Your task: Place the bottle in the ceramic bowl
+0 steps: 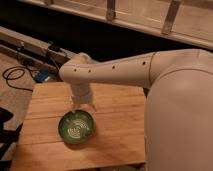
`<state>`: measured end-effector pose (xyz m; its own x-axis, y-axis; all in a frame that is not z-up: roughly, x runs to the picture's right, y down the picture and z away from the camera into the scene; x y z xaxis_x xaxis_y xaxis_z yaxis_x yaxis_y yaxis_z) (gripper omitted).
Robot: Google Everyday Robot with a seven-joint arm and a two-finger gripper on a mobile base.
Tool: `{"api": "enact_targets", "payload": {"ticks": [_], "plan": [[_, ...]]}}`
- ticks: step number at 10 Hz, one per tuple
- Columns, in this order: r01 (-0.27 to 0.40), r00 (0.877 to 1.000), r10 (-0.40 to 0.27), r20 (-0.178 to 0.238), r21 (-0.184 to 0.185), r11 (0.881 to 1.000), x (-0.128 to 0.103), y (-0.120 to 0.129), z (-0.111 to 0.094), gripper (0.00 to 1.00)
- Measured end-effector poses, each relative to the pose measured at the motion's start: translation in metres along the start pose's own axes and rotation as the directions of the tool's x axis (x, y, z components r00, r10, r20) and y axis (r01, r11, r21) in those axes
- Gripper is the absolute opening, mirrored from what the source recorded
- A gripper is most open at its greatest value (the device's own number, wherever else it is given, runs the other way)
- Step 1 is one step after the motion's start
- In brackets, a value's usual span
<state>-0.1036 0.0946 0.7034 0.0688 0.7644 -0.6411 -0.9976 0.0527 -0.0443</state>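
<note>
One large white robot arm [125, 70] (the biggest item in view) reached from the right across a rectangular light wooden table [120, 125]. Toward the table's left front sat the round, shallow green glazed ceramic bowl [64, 134], with pale rings inside; nothing was seen lying in it. The gripper [83, 103] hung from the downturned wrist, directly over the bowl's far rim and well above it. The gripper was part open and did not seem clamped on anything. The small pale bottle could not be made out as a separate object. It was not on the visible table surface, so it was probably on the table behind the bowl, masked by the gripper.

Judged step: positioning before the grasp. The next move would call for centring over the bottle, lowering, then closing on it without tipping it over.
</note>
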Motion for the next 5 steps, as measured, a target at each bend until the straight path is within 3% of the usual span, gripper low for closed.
{"api": "enact_targets", "payload": {"ticks": [2, 5], "plan": [[0.004, 0.999, -0.004, 0.05, 0.012, 1.0, -0.023, 0.011, -0.008, 0.65], [0.062, 0.987, -0.063, 0.147, 0.013, 0.998, -0.085, 0.043, -0.01, 0.65]]}}
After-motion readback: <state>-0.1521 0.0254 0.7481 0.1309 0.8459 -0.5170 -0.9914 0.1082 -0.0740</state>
